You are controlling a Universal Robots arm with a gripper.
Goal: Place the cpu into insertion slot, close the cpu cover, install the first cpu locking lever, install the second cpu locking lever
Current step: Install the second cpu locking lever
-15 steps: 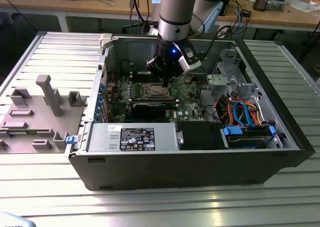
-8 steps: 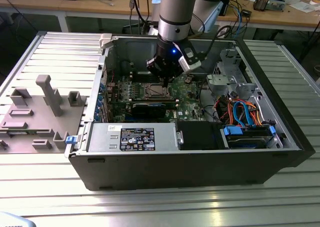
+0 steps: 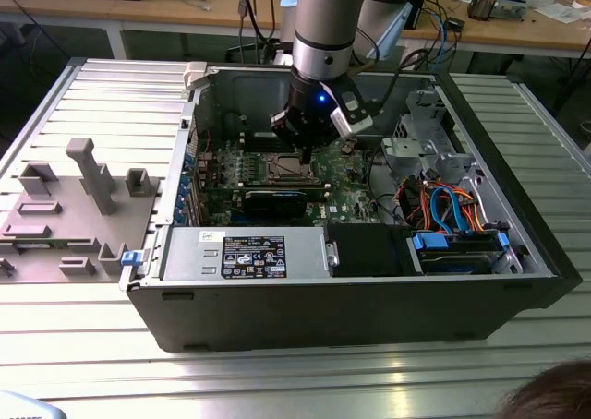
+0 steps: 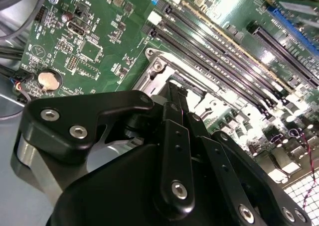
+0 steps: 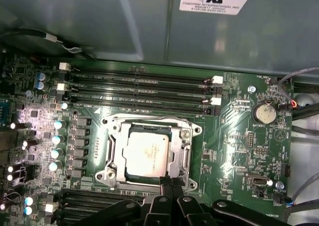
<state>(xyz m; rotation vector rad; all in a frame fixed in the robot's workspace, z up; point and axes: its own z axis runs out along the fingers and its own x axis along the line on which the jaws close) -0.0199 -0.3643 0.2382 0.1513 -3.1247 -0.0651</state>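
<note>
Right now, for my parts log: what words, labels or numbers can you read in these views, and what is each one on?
White sticker on the case wall: print too blurred to quote.
Black label on the power supply: too small.
Motherboard silkscreen: too small.
cpu top: no legible marking.
No text can be read reliably.

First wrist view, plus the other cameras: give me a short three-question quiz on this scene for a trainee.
1. True or false: the cpu shows through the window of the cpu cover.
2. In the first wrist view, the gripper is nearest to: A the coin battery, B the cpu cover's edge, C the memory slots.
3. Fill in: the motherboard is coloured ____.
Key: 1 true; 2 B; 3 green.
</note>
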